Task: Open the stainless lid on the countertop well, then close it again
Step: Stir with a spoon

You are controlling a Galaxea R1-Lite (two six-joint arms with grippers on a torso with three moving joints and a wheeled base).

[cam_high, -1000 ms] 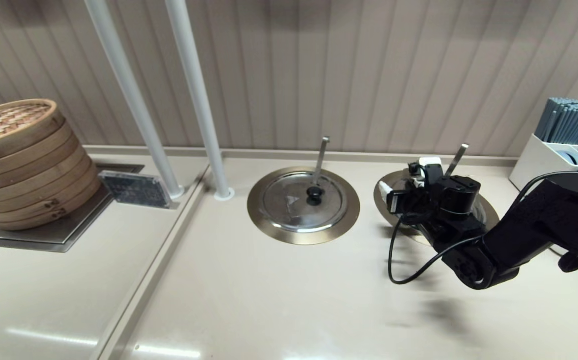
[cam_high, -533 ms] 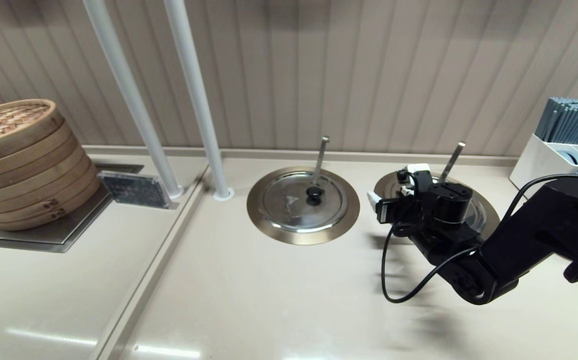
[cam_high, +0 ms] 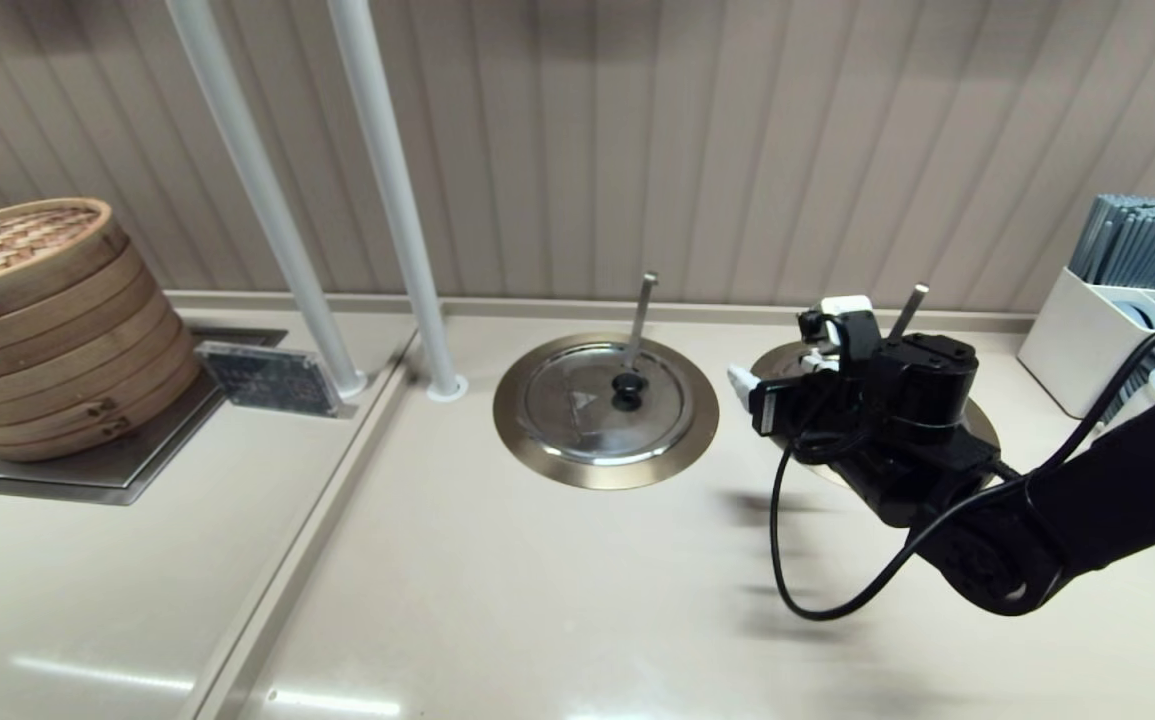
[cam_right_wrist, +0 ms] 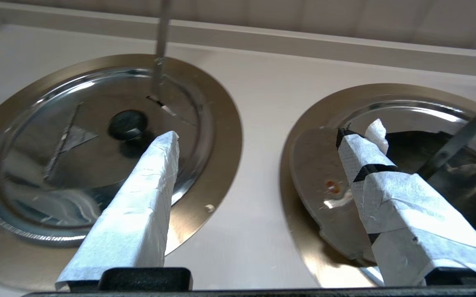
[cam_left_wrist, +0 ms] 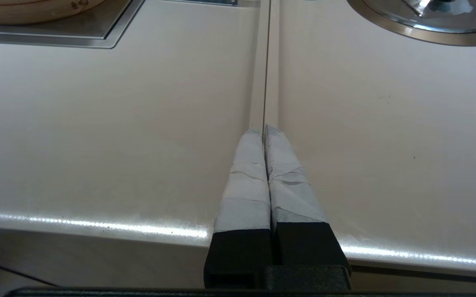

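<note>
Your stainless lid (cam_right_wrist: 448, 165) sits on the countertop well (cam_high: 977, 425), the right one of two on the beige counter (cam_high: 537, 600), under your spread, empty right gripper (cam_right_wrist: 262, 140); left gripper (cam_left_wrist: 264, 132) closed, parked.

Black arm (cam_high: 1087, 520), looped black cable (cam_high: 787, 540), white-taped fingers (cam_right_wrist: 134, 214)

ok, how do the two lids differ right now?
The centre lid lies shut and flat, knob showing; the right lid shows a dark gap into its well. The centre lid is clear in the head view; the right lid is mostly behind the open right gripper. Both are polished steel in bronze rims, each with a metal rod standing up. Left gripper idle, shut.
</note>
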